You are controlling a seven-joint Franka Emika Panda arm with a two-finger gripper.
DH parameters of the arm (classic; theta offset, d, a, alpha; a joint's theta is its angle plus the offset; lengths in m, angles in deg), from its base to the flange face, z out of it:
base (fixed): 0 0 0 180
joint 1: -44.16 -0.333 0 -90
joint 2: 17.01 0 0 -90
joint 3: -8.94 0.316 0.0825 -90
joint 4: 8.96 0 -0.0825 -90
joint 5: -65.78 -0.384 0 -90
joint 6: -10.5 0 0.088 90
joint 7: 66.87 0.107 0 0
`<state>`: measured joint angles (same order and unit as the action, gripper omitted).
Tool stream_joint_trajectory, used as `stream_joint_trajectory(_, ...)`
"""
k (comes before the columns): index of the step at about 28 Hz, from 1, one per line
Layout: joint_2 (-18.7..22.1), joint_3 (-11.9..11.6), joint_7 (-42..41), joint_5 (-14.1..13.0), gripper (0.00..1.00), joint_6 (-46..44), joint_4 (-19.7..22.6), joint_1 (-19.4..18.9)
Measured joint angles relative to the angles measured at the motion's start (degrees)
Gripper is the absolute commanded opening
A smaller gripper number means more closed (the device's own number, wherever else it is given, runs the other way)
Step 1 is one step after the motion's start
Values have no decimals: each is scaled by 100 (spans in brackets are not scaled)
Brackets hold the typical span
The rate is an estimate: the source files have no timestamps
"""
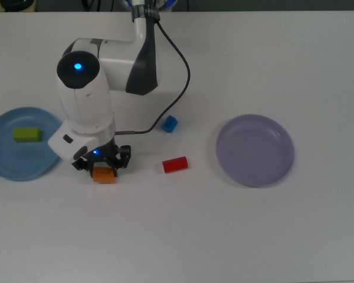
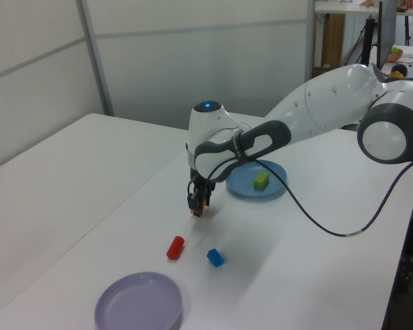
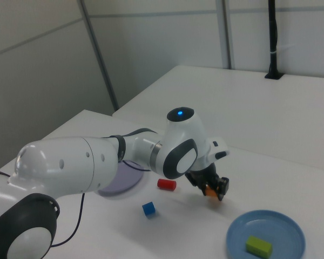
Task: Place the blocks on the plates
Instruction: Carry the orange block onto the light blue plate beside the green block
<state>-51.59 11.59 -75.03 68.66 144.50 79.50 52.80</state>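
Observation:
My gripper [image 1: 102, 167] is shut on the orange block [image 1: 104, 175], just right of the light blue plate [image 1: 6, 165] in the top view. The green block [image 1: 27, 134] lies on that plate. On the table lie the red block [image 1: 175, 164] and, behind it, the blue block [image 1: 169, 124]. The lavender plate [image 1: 255, 151] at the top view's right holds nothing. In the left view the gripper [image 2: 198, 206] hangs low over the table with the orange block [image 2: 200, 207] in it, in front of the blue plate [image 2: 244, 187]. The right view shows the orange block [image 3: 210, 190] under the hand.
The arm's white body [image 1: 85, 100] reaches in from the top view's upper edge and covers the table behind the gripper. A black cable [image 1: 183, 88] loops down from the arm toward the blue block. A wall panel [image 2: 193, 62] stands behind the table in the left view.

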Motion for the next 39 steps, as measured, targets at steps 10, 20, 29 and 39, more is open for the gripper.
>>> stream_joint_trajectory(10,569,-105,45,-9,25,-171,-120,703)
stream_joint_trajectory(20,418,-156,-164,-8,27,-201,82,1399)
stream_joint_trajectory(29,261,-175,-206,-8,100,-201,109,1438)
stream_joint_trajectory(39,269,-174,-207,-8,100,-202,95,1404)
